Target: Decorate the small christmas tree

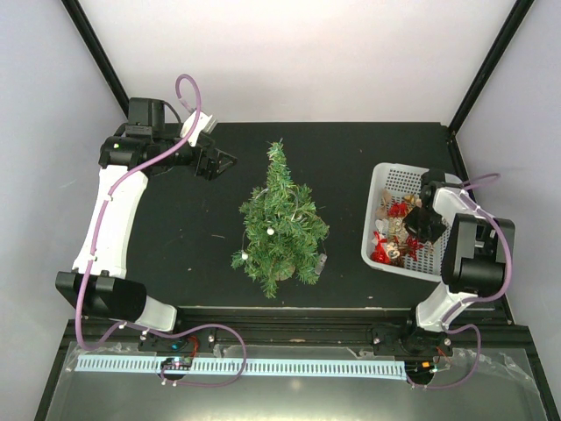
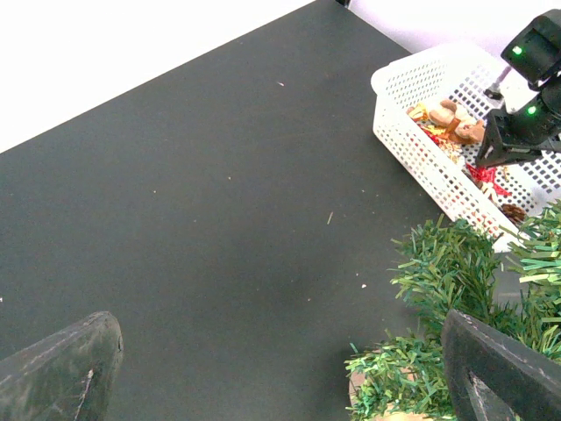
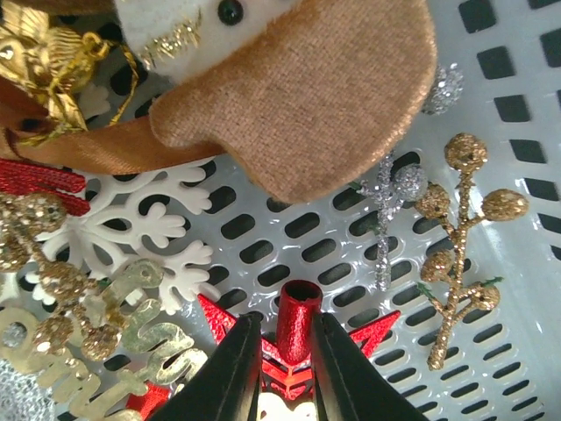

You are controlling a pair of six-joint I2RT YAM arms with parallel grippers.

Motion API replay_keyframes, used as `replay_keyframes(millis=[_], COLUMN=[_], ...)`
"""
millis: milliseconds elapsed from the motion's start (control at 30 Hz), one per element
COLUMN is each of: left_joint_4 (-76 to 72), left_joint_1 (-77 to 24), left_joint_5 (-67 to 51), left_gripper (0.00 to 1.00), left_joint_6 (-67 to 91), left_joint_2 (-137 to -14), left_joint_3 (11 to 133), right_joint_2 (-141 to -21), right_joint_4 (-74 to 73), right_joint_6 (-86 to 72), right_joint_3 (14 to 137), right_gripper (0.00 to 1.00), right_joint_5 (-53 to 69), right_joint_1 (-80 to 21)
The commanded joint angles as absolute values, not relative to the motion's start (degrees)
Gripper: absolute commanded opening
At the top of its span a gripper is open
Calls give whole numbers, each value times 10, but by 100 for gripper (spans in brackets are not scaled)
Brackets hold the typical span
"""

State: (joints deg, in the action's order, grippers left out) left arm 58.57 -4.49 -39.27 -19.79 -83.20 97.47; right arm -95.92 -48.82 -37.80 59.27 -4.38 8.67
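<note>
Right gripper is down inside the white basket, its two fingers pinched on either side of the hollow red stem of a red star topper; taking it by the stem looks like the sensible choice, since that tube is the one raised, narrow part among flat, tangled trinkets. Left gripper hangs over the far left of the black table, jaws spread wide with nothing between them, seemingly parked out of the way.

The small christmas tree stands upright mid-table, between the two arms and well apart from the basket, so either arm can reach it.

Only the right wrist view shows the grasp and the basket's contents up close: a white snowflake, a gold berry sprig and a brown fabric ornament lying around the star. The overhead view hides the grasp under the arm but gives the layout. The left wrist view adds the tree's lower branches just beside the empty fingers
</note>
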Motion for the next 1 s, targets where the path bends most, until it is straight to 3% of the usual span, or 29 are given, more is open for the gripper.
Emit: replay_keyframes(millis=[0,967], left_joint_4=[578,575], left_joint_1=[-43,-43], left_joint_5=[-402,-405], left_gripper=[99,99], left_joint_6=[-200,-197], left_joint_2=[-830,-831], left_joint_3=[980,983], right_joint_2=[-973,-923], right_joint_4=[-476,-507], right_joint_6=[-381,-363], right_joint_3=[587,608], right_gripper=[19,10], right_joint_5=[-53,-94], right_joint_1=[86,87])
